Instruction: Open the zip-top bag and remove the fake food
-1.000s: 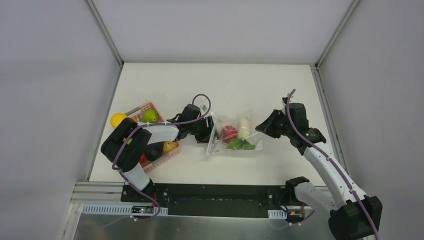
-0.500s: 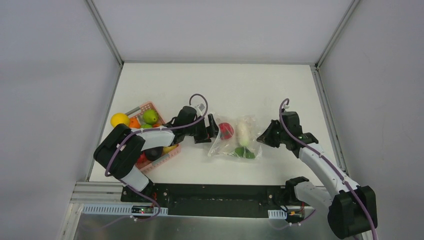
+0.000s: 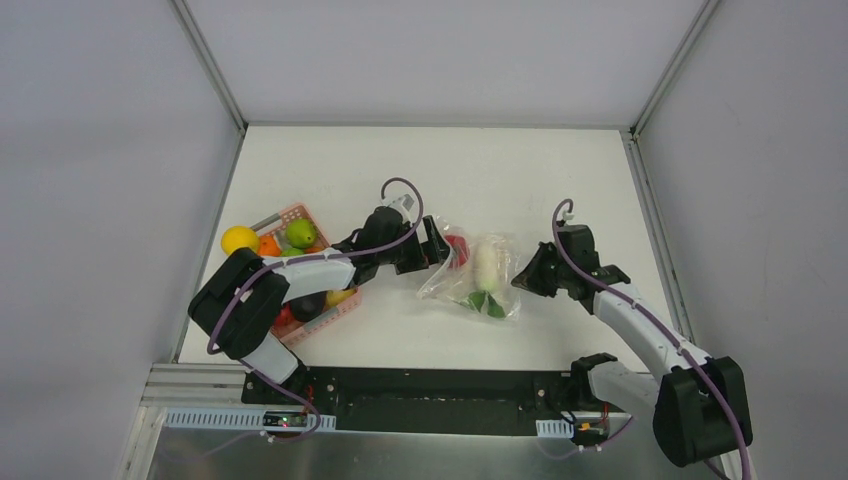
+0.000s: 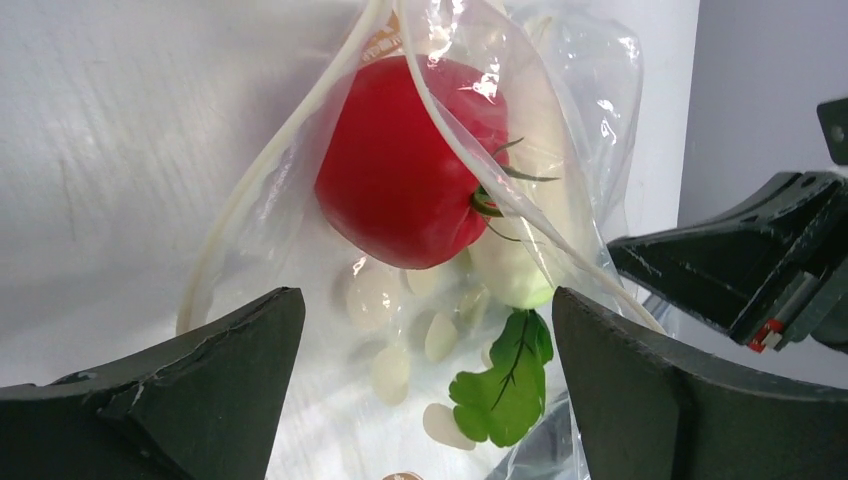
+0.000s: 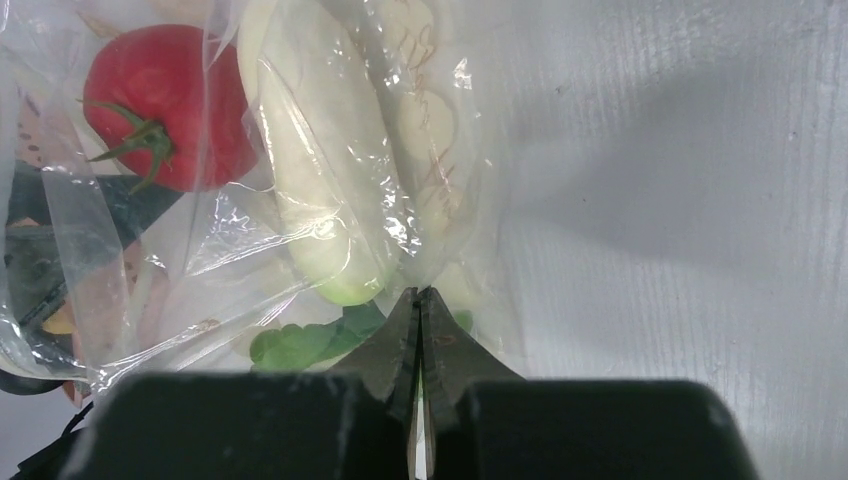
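Observation:
The clear zip-top bag (image 3: 475,278) lies mid-table, its mouth toward my left arm. Inside it are fake food pieces: a red tomato (image 4: 405,160), a white elongated vegetable (image 5: 320,170) and a green leafy bunch (image 4: 505,385). My left gripper (image 3: 440,250) stands wide open at the bag's gaping mouth (image 4: 300,170), with the tomato just ahead of the jaws and nothing held. At the bag's far end my right gripper (image 5: 418,295) is shut on the plastic, close to the white vegetable's green tip.
A pink slatted basket (image 3: 290,213) at the left holds a green apple (image 3: 301,232), an orange fruit (image 3: 268,244) and darker pieces under my left arm. A yellow fruit (image 3: 238,240) sits at its left rim. Grey walls enclose the white table.
My left gripper has opened, let go of the bag's mouth and risen a little. The right gripper moved down and nearer with the bag's end, and the bag settled lower.

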Controlling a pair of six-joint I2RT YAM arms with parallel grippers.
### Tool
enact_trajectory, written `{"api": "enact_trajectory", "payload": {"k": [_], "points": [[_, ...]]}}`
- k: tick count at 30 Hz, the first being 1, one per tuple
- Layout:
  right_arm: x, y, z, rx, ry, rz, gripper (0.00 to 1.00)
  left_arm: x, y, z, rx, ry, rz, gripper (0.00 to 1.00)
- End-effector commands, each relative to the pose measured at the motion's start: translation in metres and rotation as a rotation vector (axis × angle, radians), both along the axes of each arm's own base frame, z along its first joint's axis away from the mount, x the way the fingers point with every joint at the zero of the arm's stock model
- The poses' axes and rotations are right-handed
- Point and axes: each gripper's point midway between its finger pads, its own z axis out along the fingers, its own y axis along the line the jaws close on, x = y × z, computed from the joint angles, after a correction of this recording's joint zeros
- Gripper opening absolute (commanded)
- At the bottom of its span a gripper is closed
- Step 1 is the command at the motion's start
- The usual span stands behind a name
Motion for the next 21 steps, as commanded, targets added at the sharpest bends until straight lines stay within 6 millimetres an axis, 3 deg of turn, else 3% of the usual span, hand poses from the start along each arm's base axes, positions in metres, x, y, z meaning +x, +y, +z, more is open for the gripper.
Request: {"api": "enact_trajectory", "payload": {"k": [1, 12, 15, 16, 21], "points": [[0.002, 0.003, -0.003, 0.014, -0.005, 0.012, 0.0, 0.024, -0.006, 0.015, 0.003, -0.074, 0.067, 0.98], [0.0, 0.008, -0.009, 0.02, 0.031, 0.049, 0.02, 0.037, -0.027, 0.012, -0.044, -0.076, 0.077, 0.98], [0.006, -0.002, 0.01, -0.036, -0.011, 0.033, 0.23, 0.036, -0.026, 0.012, -0.044, -0.077, 0.077, 0.98], [0.015, -0.004, 0.026, -0.056, -0.051, 0.025, 0.3, 0.035, -0.025, 0.012, -0.044, -0.076, 0.075, 0.98], [0.043, -0.013, 0.073, -0.13, -0.168, 0.011, 0.5, 0.032, -0.025, 0.014, -0.049, -0.079, 0.062, 0.98]]}}
